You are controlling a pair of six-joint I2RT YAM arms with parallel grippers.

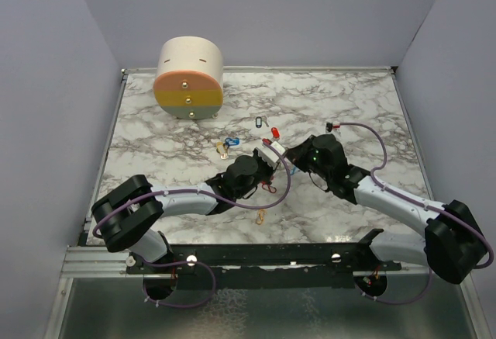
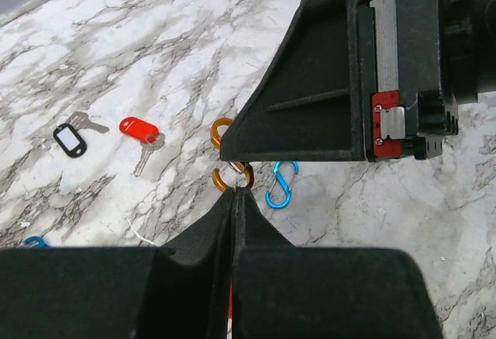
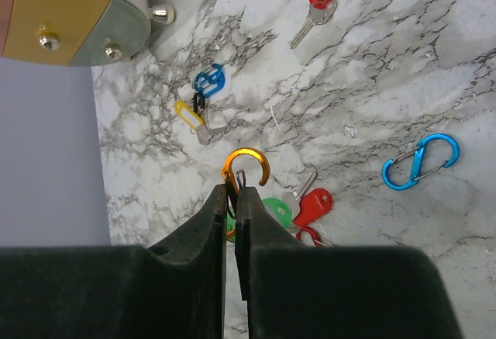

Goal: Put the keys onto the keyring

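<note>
Two grippers, one orange S-clip point(image 3: 246, 151) between them.
Our left gripper point(image 2: 235, 191) and right gripper point(image 3: 231, 190), wrists angled nose to nose, both clench the glossy metal clip. Blue S-clip point(image 2: 280, 185) just right of left jaws; red-tagged key point(image 2: 140, 129) well left; veined marble table point(image 2: 155, 36) open beyond.

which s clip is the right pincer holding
The orange clip, pinched at the right pincer's tips; the blue clip lies loose on the marble, untouched.

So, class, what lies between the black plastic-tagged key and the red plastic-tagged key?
Nothing but a bare strip of marble tabletop, as the left wrist view shows.
</note>
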